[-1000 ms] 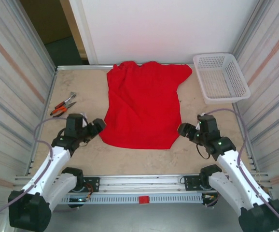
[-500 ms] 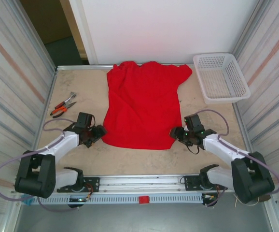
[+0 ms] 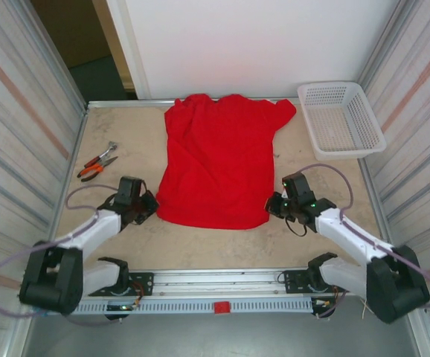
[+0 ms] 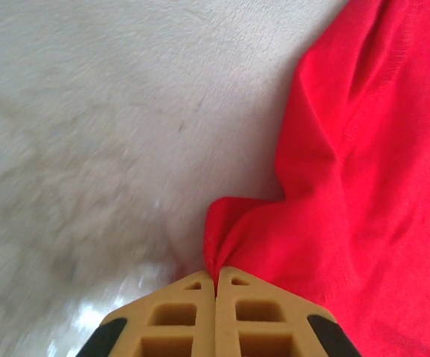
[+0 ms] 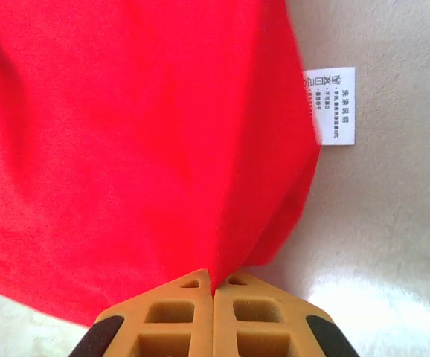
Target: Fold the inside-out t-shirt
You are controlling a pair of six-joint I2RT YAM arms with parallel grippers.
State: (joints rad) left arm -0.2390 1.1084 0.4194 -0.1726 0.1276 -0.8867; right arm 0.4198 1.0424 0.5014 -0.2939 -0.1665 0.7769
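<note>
A pale, mottled beige table top (image 3: 126,141) lies between ribbed grey side panels (image 3: 21,134), with a plain white wall (image 3: 260,44) behind it. A dark doorway (image 3: 88,52) opens at the back left. A metal rail (image 3: 215,279) runs along the near edge.

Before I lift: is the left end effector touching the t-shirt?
Touching. Left wrist view shows the left end effector shut on a corner of the t-shirt.

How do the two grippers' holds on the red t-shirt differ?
The left gripper pinches the t-shirt's near-left corner, where cloth bunches into a fold; the right gripper pinches the near-right corner, where cloth lies smoother and a white tag lies beside. Both are shut on the cloth.
</note>
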